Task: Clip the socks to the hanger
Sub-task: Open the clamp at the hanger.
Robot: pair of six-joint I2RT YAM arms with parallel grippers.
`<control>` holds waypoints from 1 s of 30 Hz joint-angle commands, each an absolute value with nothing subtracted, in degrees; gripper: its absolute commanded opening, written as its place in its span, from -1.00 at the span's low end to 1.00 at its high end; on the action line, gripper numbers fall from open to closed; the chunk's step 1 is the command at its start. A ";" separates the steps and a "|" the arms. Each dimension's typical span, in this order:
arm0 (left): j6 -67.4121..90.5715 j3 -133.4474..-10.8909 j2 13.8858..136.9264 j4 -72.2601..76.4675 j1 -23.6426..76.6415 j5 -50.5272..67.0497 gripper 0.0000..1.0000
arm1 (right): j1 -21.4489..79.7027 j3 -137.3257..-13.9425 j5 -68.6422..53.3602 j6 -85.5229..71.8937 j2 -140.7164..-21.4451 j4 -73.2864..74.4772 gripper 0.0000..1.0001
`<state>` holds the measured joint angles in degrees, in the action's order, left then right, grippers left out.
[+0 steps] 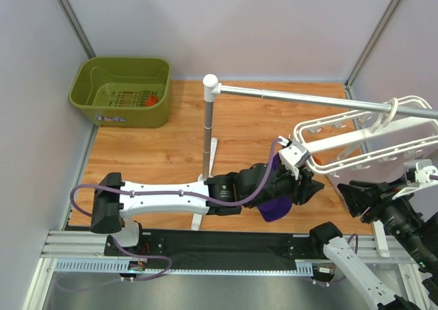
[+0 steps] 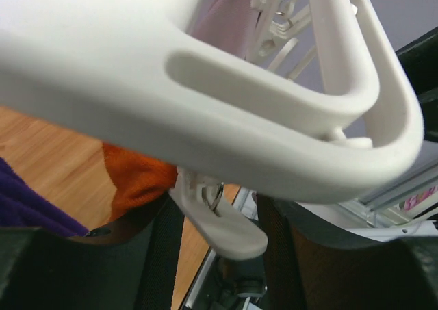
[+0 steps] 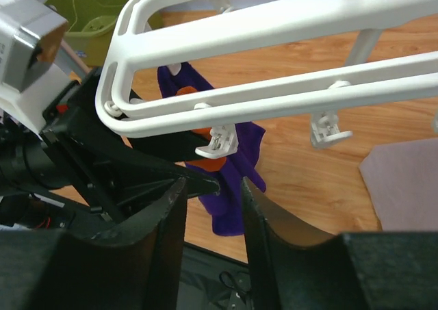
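The white hanger [image 1: 356, 140] hangs by its hook from the silver rail at the right. My left gripper [image 1: 308, 183] reaches under the hanger's left end. In the left wrist view [image 2: 215, 211] its fingers stand apart with a white clip [image 2: 222, 221] between them. An orange-red sock [image 2: 133, 180] lies against the left finger, just below the frame [image 2: 274, 98]. The sock shows in the top view [image 1: 319, 163] and under the clip in the right wrist view [image 3: 211, 165]. My right gripper [image 3: 213, 187] is open and empty below that clip [image 3: 217, 142]. A second sock [image 1: 152, 101] lies in the basket.
A green basket [image 1: 120, 60] stands at the back left. The silver rail [image 1: 308, 96] sits on a silver-grey post [image 1: 209, 132] mid-table. A dark purple cloth [image 1: 274, 209] hangs under my left gripper. A pale lilac cloth [image 3: 404, 180] lies on the table at the right.
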<state>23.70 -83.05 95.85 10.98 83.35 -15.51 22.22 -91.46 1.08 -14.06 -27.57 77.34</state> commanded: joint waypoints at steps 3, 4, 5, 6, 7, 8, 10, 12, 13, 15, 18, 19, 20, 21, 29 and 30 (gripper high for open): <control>23.64 -81.30 89.39 9.15 81.65 -16.00 0.05 | 22.24 -88.34 -3.78 -11.08 -29.27 76.91 -0.04; 23.73 -81.04 88.60 8.97 81.48 -16.00 0.05 | 22.24 -87.90 -4.13 -10.90 -29.44 76.21 -0.02; 23.82 -80.86 88.25 8.79 80.95 -15.82 0.05 | 22.32 -87.46 -4.57 -10.72 -29.44 74.98 0.04; 23.91 -80.69 88.07 8.44 80.69 -15.39 0.05 | 22.32 -87.02 -4.66 -10.64 -29.62 74.27 0.07; 23.99 -80.68 87.89 8.26 80.42 -14.95 0.05 | 22.24 -86.32 -4.48 -10.46 -29.62 73.66 0.10; 24.08 -80.77 87.80 7.91 80.25 -14.77 0.05 | 22.24 -85.96 -4.31 -10.37 -29.62 72.43 0.12; 24.08 -81.38 87.89 7.30 79.98 -14.24 0.05 | 22.24 -85.69 -3.52 -10.46 -29.88 71.72 0.12; 24.26 -81.65 88.15 6.95 79.98 -14.06 0.05 | 22.24 -85.52 -2.56 -10.11 -30.06 71.02 0.14; 24.26 -81.65 88.33 6.86 79.98 -13.89 0.05 | 22.24 -85.52 -2.03 -9.50 -30.32 71.02 0.15; 24.61 -81.65 88.42 6.86 79.89 -13.45 0.05 | 22.15 -85.34 -0.71 -8.09 -30.50 70.58 0.22; 25.05 -81.56 88.33 6.77 79.80 -12.75 0.05 | 22.24 -85.17 1.67 -6.24 -30.50 69.44 0.31; 25.14 -81.48 88.07 6.77 79.80 -12.48 0.05 | 22.24 -85.17 1.41 -5.81 -30.32 68.65 0.31; 25.14 -81.39 87.98 6.77 79.72 -12.22 0.04 | 22.24 -84.82 0.88 -5.89 -30.32 68.12 0.31; 25.31 -81.30 87.72 6.77 79.80 -12.13 0.04 | 22.24 -84.55 0.88 -6.15 -30.06 67.77 0.31; 26.28 -80.86 86.92 8.08 79.80 -9.68 0.03 | 22.24 -81.39 -1.68 -11.60 -29.27 64.77 -0.10; 26.45 -80.77 86.84 8.17 79.80 -9.06 0.02 | 22.15 -81.39 -1.32 -12.56 -29.44 64.78 -0.15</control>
<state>25.50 -80.88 89.34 6.87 80.05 -11.42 22.22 -81.45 -1.58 -10.04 -29.52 67.81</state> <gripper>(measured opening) 0.514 0.446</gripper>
